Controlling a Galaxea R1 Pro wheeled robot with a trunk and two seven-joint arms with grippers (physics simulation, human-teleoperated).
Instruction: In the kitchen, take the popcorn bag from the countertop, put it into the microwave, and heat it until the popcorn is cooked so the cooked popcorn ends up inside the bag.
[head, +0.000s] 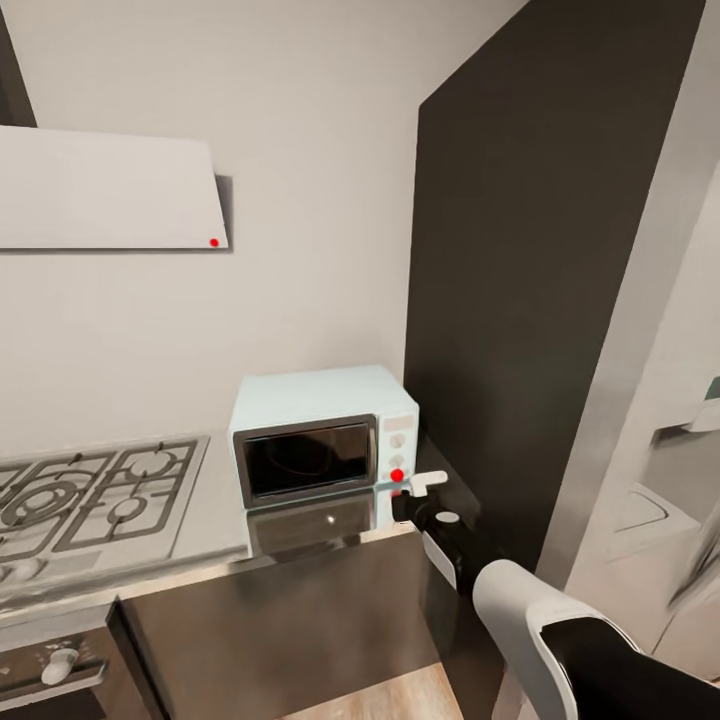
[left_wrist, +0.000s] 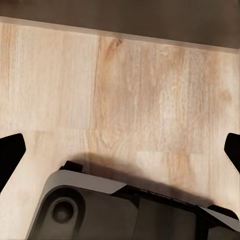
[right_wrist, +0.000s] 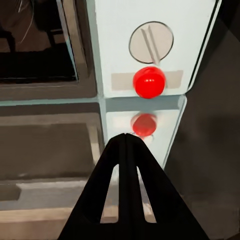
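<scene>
Small pale mint-blue microwave (head: 322, 432) sat at lower centre of the head view, on the grey brushed-steel countertop (head: 215, 520), door shut, beside a tall dark cabinet panel (head: 530, 270). Right gripper (right_wrist: 126, 137) hung just before its mint-blue panel, fingers pressed together, tips below a red marker dot (right_wrist: 148, 82) under the lower knob (right_wrist: 151, 42). Left gripper's black fingers (left_wrist: 10, 155) were spread wide over pale wood floor (left_wrist: 125, 95). Gas hob (head: 90, 495) at lower left.

The microwave (head: 322, 432) stands on the grey countertop (head: 215, 520) against the white wall, door closed. A gas hob (head: 85, 495) lies to its left. The right arm (head: 560, 630) reaches toward the control panel; its gripper (head: 425, 483) sits just beside a red button (head: 397, 475).
</scene>
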